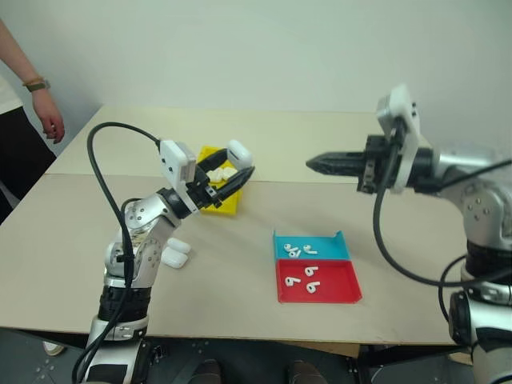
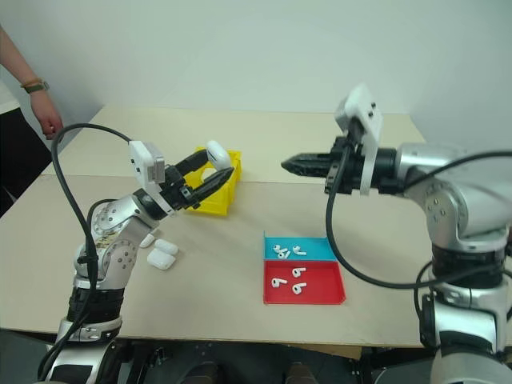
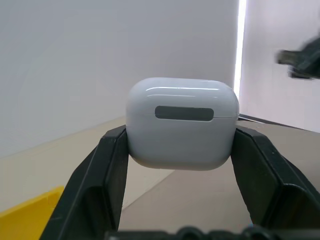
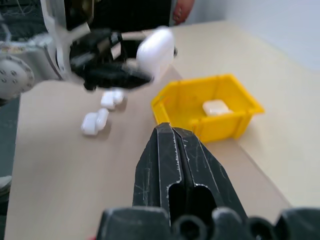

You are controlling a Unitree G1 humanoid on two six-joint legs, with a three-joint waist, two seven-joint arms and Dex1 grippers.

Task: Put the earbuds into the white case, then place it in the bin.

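White case [image 3: 182, 122]: glossy, rigid, light, likely slippery; clamped across its sides by left gripper [image 1: 233, 173], lid closed. Right gripper [image 2: 293, 165]: pinched together, empty.

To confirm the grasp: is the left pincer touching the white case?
Touching. In the left wrist view, the left pincer presses both fingers against the white case.

White case [image 3: 181, 122]; yellow bin [image 4: 207, 111]; white earbuds [image 1: 302, 264]; teal tray [image 1: 312, 246]; red tray [image 1: 320, 284]; black claws
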